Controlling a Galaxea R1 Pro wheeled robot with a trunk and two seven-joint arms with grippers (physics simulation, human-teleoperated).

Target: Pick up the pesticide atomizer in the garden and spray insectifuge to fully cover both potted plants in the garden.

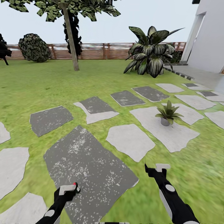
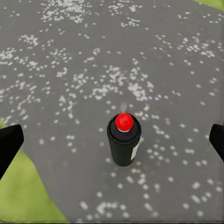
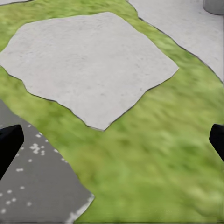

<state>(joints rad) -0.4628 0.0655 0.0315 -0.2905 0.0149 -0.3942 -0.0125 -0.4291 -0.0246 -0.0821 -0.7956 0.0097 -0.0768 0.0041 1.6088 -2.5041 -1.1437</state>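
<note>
The pesticide atomizer point(image 2: 123, 140), a dark bottle with a red top and a white label, stands upright on a dark speckled stepping stone point(image 1: 90, 168). My left gripper point(image 1: 67, 190) hovers over it, open, its fingers point(image 2: 9, 142) spread wide on either side without touching. In the head view the atomizer's red top point(image 1: 75, 186) peeks out beside that gripper. One potted plant point(image 1: 168, 114), a small green rosette in a grey pot, sits on a pale stone to the front right. My right gripper point(image 1: 155, 169) is open and empty above grass; the pot's base point(image 3: 213, 5) shows at the frame's edge.
Grey and white stepping stones point(image 1: 130, 141) cross the lawn. A big striped broad-leaved shrub point(image 1: 152, 51) stands at the back right near a white house wall point(image 1: 208, 37). A tree trunk point(image 1: 71, 37) and a brown slatted fence point(image 1: 93, 51) close the far side.
</note>
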